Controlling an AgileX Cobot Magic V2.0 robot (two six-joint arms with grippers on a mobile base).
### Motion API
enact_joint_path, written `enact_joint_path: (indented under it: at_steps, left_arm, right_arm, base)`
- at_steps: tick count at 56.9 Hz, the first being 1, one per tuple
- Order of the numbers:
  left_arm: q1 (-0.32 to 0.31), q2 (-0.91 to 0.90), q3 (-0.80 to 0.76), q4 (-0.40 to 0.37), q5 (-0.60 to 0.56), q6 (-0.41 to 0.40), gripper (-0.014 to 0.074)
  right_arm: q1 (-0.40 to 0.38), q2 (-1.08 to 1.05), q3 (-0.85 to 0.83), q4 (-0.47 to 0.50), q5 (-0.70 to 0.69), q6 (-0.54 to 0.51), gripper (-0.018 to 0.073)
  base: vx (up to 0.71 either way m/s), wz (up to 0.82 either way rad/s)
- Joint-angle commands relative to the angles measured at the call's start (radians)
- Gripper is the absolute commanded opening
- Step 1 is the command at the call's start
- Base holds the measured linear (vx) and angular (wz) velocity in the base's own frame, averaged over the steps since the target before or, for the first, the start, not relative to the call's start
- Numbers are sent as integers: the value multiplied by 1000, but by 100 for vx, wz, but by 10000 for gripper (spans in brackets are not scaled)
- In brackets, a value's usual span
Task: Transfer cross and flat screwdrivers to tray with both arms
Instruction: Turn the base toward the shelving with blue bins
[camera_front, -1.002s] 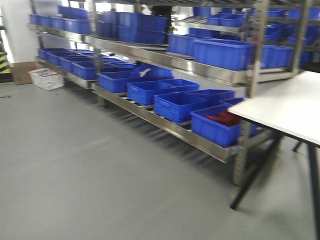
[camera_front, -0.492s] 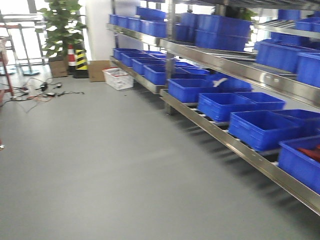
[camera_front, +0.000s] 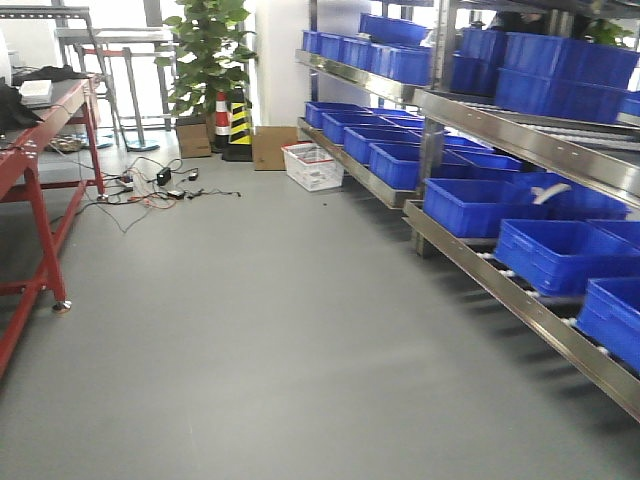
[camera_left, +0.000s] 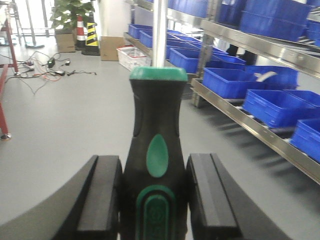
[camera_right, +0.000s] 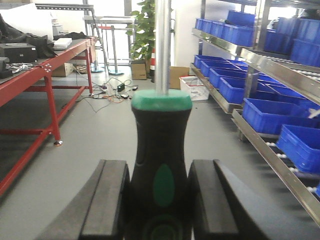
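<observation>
So the base has swung round a lot in the last second. The front view was on the corner of a white tabletop next to the rack; that tabletop is out of shot now. Now it's looking down open grey floor (camera_front: 250, 340), with the rack (camera_front: 520, 125) of blue bins (camera_front: 470, 205) along the right, a red workbench (camera_front: 40, 150) on the left and a plant (camera_front: 205, 50) at the far end.

Both arms are loaded. The left gripper (camera_left: 152, 192) is clamped on a screwdriver (camera_left: 157, 115), with its pads pressed against both sides of the black-and-green handle and the shaft running straight off the top of the view. It's the same on the right: the right gripper (camera_right: 160, 200) is squeezed onto the second screwdriver (camera_right: 161, 135). Both tips are out of frame, so I can't tell which is cross and which is flat.

The tray isn't in any view. My read is that pickup is done, this is the carry leg, and the drop-off is still to come.
</observation>
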Motion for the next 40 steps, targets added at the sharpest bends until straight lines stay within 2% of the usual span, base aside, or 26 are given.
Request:
enact_joint_path:
  at_steps: [1, 40]
  left_arm:
    - [3, -3, -26, -11, -91, 0, -6]
    - [3, -3, -26, -11, -91, 0, -6]
  right_arm:
    - [-2, 6, -27, 5, -96, -4, -8]
    - [-2, 6, -27, 5, -98, -4, -8]
  base:
    - [58, 22]
    - [59, 23]
